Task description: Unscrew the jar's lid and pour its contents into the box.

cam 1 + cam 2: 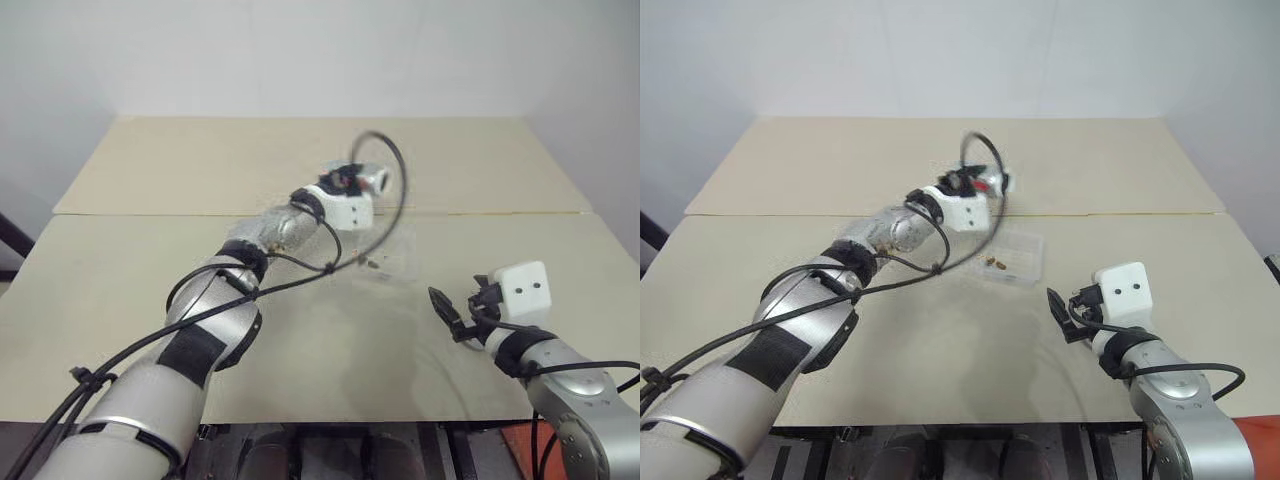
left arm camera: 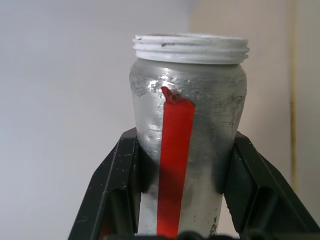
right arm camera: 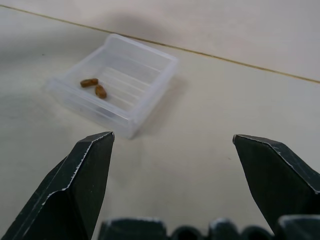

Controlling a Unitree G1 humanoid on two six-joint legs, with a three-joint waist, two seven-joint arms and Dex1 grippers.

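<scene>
Gripping jar at body, left claw closed on it, black fingers either side of red stripe; threaded mouth uncapped. Head views: jar held above surface, over far side of box, mouth facing robot's right. Box: clear tray resting on surface, centre of scene, holding brown contents in one corner. Right claw empty, jaws spread wide, hovering near box on robot's near right side, not touching it.
</scene>
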